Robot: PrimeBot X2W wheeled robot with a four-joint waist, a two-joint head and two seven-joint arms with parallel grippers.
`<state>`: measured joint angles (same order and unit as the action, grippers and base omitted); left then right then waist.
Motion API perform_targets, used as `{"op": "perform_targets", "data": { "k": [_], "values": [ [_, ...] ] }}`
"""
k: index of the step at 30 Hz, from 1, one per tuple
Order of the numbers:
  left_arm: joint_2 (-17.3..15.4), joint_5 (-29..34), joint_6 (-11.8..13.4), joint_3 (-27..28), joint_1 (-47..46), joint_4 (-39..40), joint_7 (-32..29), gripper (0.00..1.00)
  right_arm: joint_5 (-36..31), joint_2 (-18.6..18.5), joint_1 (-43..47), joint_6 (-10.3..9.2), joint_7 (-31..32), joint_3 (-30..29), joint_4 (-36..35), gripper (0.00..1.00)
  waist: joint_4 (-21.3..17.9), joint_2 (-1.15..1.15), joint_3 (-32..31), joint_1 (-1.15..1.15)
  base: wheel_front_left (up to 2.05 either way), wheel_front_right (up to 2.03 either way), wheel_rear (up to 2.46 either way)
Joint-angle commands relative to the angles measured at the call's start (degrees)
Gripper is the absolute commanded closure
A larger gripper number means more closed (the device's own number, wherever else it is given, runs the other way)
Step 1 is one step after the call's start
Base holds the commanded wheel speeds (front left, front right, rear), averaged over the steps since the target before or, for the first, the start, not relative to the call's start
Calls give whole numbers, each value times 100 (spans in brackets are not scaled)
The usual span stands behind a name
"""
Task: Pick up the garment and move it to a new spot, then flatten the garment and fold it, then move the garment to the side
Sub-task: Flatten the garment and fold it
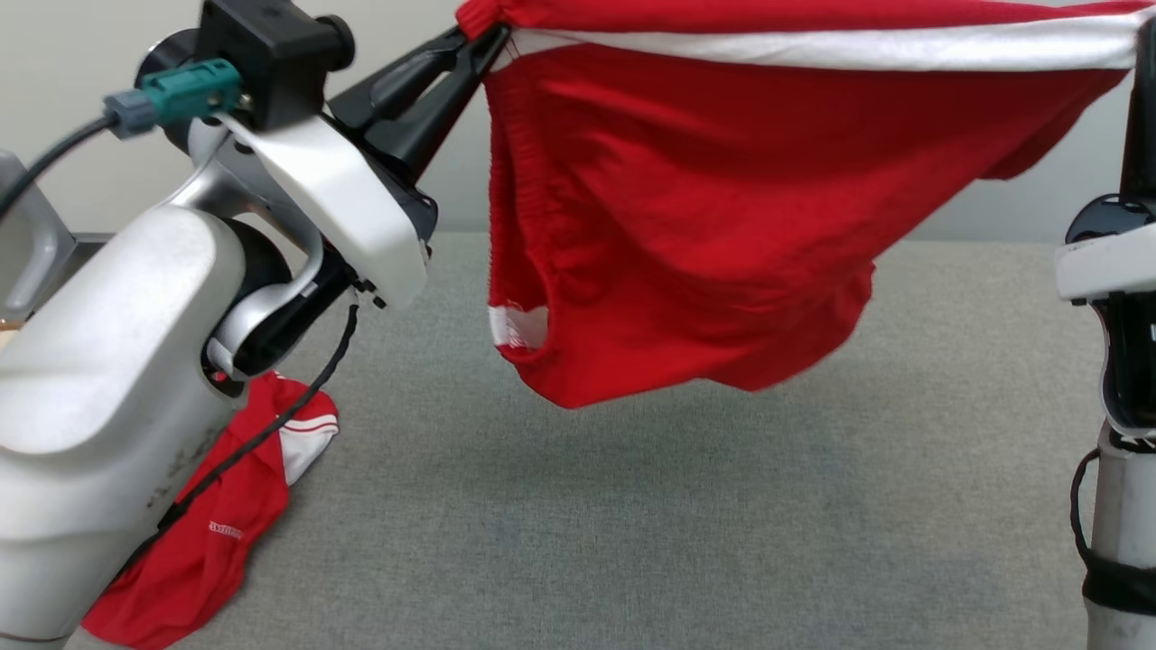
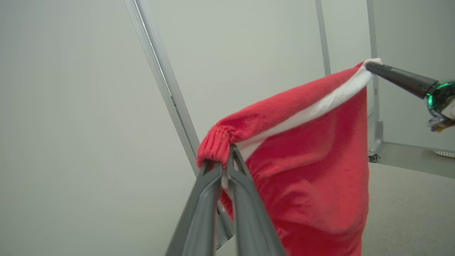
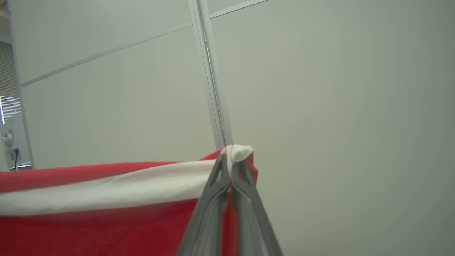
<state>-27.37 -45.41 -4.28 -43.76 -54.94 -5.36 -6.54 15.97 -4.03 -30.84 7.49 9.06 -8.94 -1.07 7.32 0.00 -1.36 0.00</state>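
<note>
While left hand (image 2: 224, 161), right hand (image 3: 231, 167) clamp garment (image 1: 686, 226) taut, head view shows red cloth (image 1: 217, 533), possibly shorts

Red garment (image 1: 677, 226), white band along the top edge, ribbed elastic at one corner, small white patch near a lower hem. Held up in the air, stretched taut between left gripper (image 1: 488, 41) and right gripper (image 3: 231, 167). Sagging loose below, clear of the grey bench (image 1: 632, 542).

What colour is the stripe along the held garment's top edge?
White stripe on the red garment; head view best.
</note>
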Motion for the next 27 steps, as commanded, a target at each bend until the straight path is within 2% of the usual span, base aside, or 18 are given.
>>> {"op": "perform_targets", "data": {
  "k": [1,5,6,10,13,19,23,27],
  "values": [
    [12,-196,52,119,17,-24,-50,100,-92,5,-189,1,134,58,-22,100,-37,0,236,0,0,0,0],
    [12,-179,-16,213,-390,-300,-79,100,-272,-136,-751,1,317,230,177,100,-72,0,899,0,0,0,0],
    [12,-179,-16,213,-390,-300,-79,100,-272,-136,-751,1,317,230,177,100,-72,0,899,0,0,0,0],
    [152,-131,-116,345,-1004,-899,41,100,-412,-258,-1874,1,230,472,743,100,-214,0,1678,0,0,0,0],
    [243,42,-159,447,-1647,-1372,261,100,-596,-307,-2895,1,-43,639,1303,100,-328,0,2242,0,0,0,0],
    [457,570,-160,602,-2740,-2425,1156,100,-926,-121,-4418,-1,-1047,353,2562,100,-453,0,2954,0,0,0,0],
    [702,688,-206,604,-3054,-3030,1732,100,-1079,-33,-4725,-2,-1642,276,3318,100,-449,0,3190,0,0,0,0],
    [993,718,-273,400,-2906,-3444,1998,100,-1119,29,-4547,-1,-1956,353,4045,100,-394,0,3353,0,0,0,0]
  ]
}}
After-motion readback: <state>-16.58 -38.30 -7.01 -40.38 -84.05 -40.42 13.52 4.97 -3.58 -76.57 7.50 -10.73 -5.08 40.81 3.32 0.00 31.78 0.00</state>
